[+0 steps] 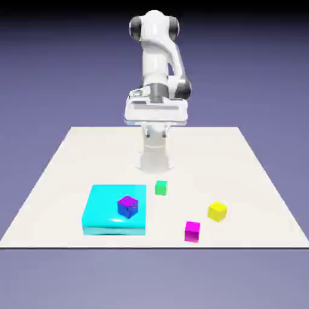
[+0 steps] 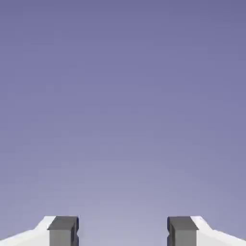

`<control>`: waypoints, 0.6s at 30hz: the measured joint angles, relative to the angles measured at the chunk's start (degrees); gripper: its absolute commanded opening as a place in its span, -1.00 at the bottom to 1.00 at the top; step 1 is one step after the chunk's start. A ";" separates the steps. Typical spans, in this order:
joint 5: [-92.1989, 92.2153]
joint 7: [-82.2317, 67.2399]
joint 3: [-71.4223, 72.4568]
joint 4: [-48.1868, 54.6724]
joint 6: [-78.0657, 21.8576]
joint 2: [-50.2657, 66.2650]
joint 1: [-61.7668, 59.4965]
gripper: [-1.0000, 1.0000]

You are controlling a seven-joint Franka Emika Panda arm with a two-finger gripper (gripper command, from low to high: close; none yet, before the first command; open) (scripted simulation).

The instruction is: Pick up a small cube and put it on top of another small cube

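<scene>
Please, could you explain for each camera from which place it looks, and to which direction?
Exterior view: stands across the table, raised, facing the white robot arm; it sees the arm, its hand, the pale flat tabletop, small plain cubes and a flat cyan block.
Hand view: sits on the hand, looking along the open two-finger gripper; only the finger tips show, before a plain blue-violet backdrop.
Both share the gripper and that backdrop; no cube appears in the hand view.

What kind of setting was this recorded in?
Apparently a computer simulation: a white robot arm stands on a plain cream tabletop, with small glossy cubes and a flat cyan block before a blank blue-violet backdrop.
</scene>
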 measured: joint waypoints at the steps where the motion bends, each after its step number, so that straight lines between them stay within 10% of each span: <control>1: 1.55 0.89 0.00 1.29 -2.16 2.08 0.39 0.00; 18: 27.85 16.09 -0.06 23.18 -38.83 37.38 7.02 0.00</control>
